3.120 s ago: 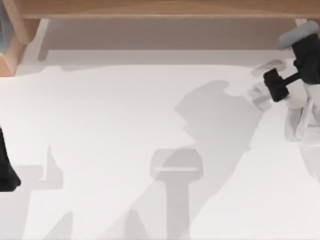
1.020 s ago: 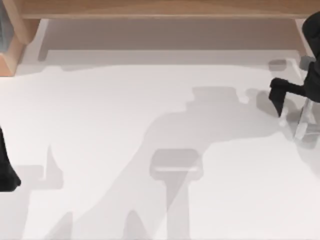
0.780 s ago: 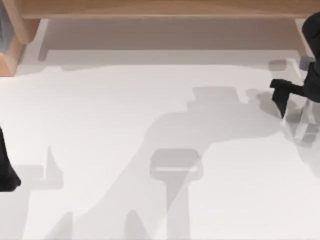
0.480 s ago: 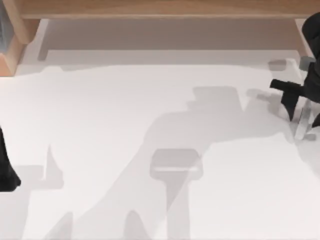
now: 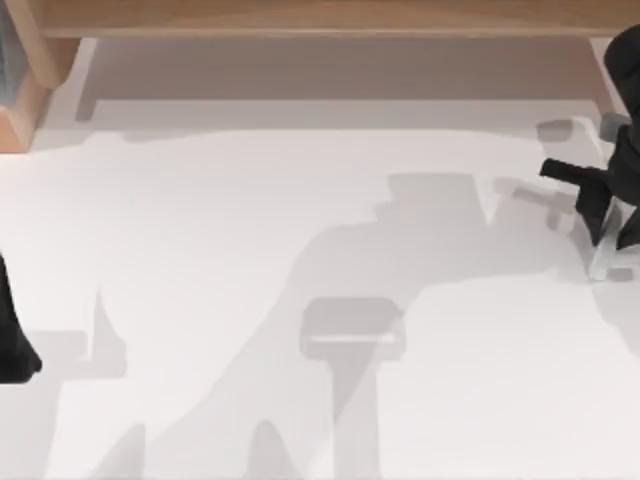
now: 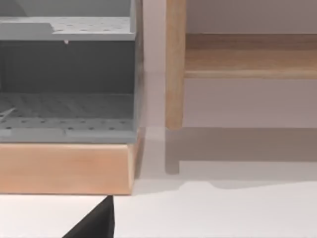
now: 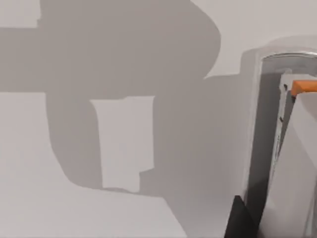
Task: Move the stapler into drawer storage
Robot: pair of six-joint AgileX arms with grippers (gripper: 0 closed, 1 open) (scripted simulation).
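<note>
A white table (image 5: 250, 220) fills the top view, crossed by grey shadows, with a wooden shelf (image 5: 320, 18) along the far edge and a wooden-based unit (image 5: 20, 90) at the far left corner. In the left wrist view that unit is a grey drawer rack (image 6: 67, 84) on a wooden base (image 6: 64, 168), with perforated grey trays one above the other and a wooden post (image 6: 174, 64) just beside it.

The right arm reaches in from the top view's right edge, its black wrist near the far right corner and the right gripper (image 5: 605, 215) pointing down toward the table. Dark fingers (image 5: 592, 212) angle down and inward over a pale, slim object lying at the right edge: the stapler (image 5: 605, 262). The gripper sits directly above it and very close; contact cannot be told, nor can the state of the jaws. In the right wrist view the stapler (image 7: 277, 148) runs lengthwise along one side, light grey with a rounded end and a small orange piece (image 7: 303, 87) near that end, and a black fingertip (image 7: 240, 218) lies just beside its body.

The left arm is parked at the left edge of the table, the left gripper (image 5: 12, 345) a dark shape well apart from the stapler; whether its jaws are open or closed cannot be told.
</note>
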